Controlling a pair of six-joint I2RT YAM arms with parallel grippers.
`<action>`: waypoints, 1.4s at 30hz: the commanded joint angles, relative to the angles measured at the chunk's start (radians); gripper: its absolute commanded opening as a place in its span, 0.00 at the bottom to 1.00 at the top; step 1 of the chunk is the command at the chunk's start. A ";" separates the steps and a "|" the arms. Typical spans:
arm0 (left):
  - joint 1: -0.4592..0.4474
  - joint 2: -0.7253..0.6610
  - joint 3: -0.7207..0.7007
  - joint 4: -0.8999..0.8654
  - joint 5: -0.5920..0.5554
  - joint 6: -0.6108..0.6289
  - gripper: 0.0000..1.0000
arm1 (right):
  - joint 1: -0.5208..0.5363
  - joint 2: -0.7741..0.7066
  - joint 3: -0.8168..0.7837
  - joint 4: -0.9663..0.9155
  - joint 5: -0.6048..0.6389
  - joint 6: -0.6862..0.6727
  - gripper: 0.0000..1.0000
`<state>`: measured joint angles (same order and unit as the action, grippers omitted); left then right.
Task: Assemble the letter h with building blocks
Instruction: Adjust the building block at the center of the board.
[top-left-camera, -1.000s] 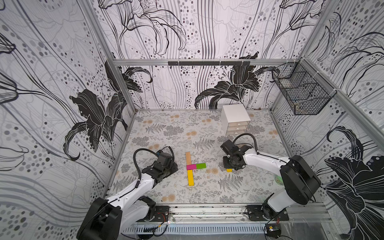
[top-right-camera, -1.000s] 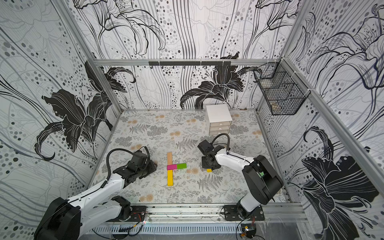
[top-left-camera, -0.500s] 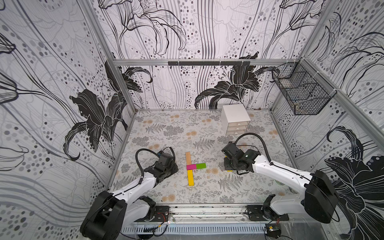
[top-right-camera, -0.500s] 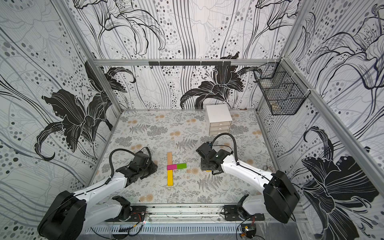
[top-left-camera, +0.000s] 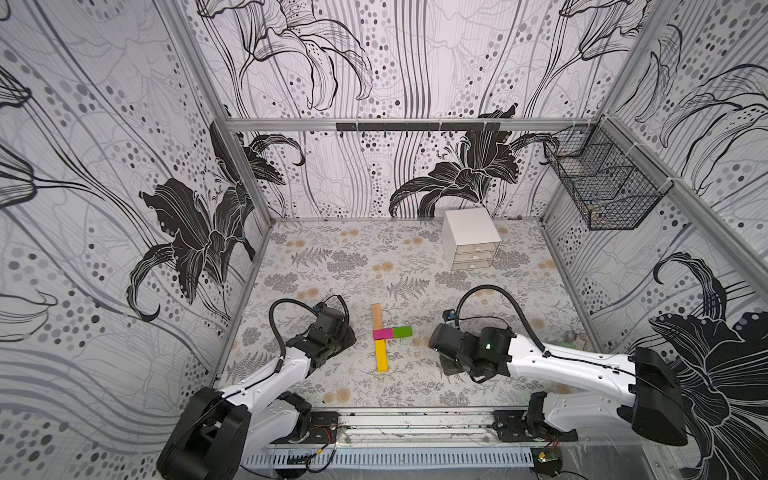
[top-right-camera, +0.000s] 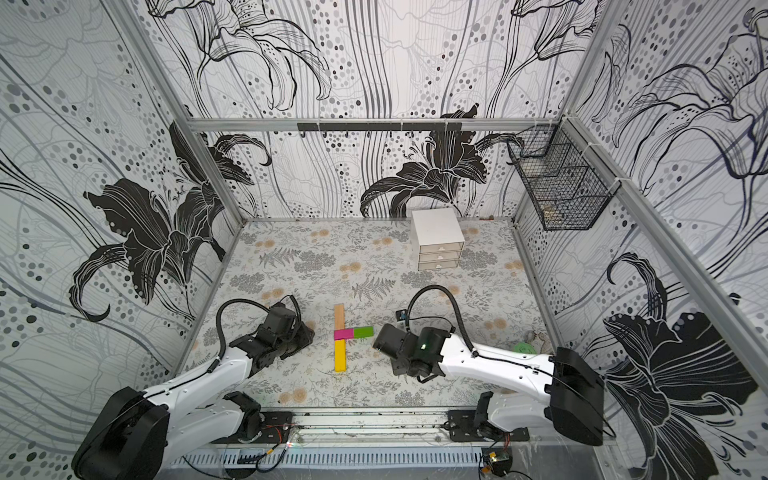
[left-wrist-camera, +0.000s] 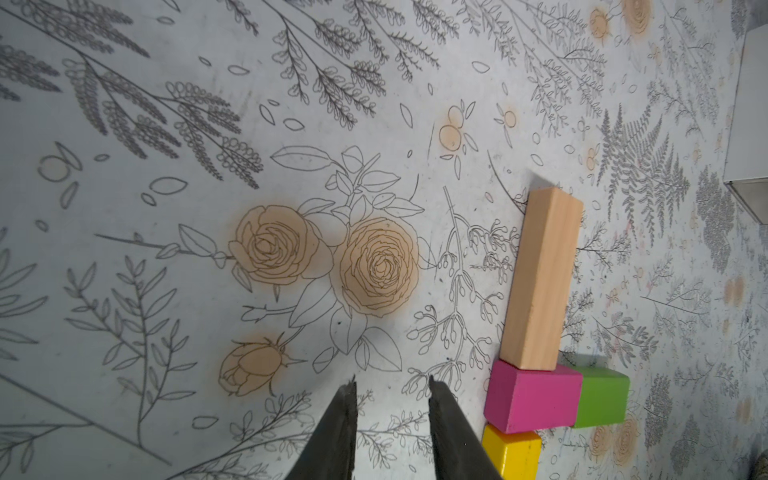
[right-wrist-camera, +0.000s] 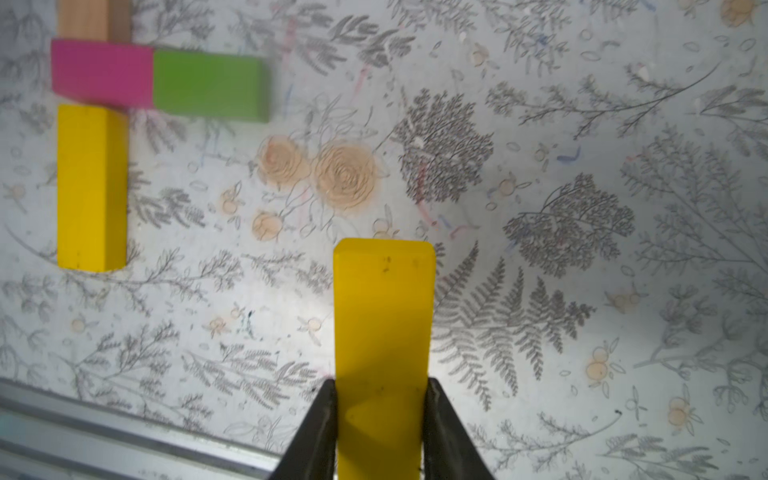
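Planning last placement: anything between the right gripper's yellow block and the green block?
Bare mat only between held yellow block and green block, per right wrist view.

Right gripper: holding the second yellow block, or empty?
Holding it. The right gripper is shut on the yellow block, whose sides press against both fingers.

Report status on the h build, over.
Left end effector open, empty. Right end effector shut on second yellow block. Tan block, pink block, green block, yellow leg placed. Nothing in the way.

Looked over all four views; found no text, label, brand, number or sign sharp enough to be read.
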<state>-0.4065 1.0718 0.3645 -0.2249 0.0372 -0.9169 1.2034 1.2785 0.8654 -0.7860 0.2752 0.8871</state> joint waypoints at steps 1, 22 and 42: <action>0.005 -0.037 -0.024 0.000 -0.031 -0.009 0.33 | 0.113 0.055 0.032 -0.042 0.030 0.108 0.00; 0.006 -0.005 -0.016 -0.020 -0.068 -0.023 0.33 | 0.335 0.513 0.346 0.055 -0.189 0.125 0.00; 0.012 0.008 0.002 -0.014 -0.062 -0.015 0.33 | 0.219 0.616 0.446 0.008 -0.234 0.085 0.00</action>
<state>-0.4019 1.0840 0.3557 -0.2642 -0.0162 -0.9348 1.4342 1.8809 1.2869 -0.7410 0.0441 0.9943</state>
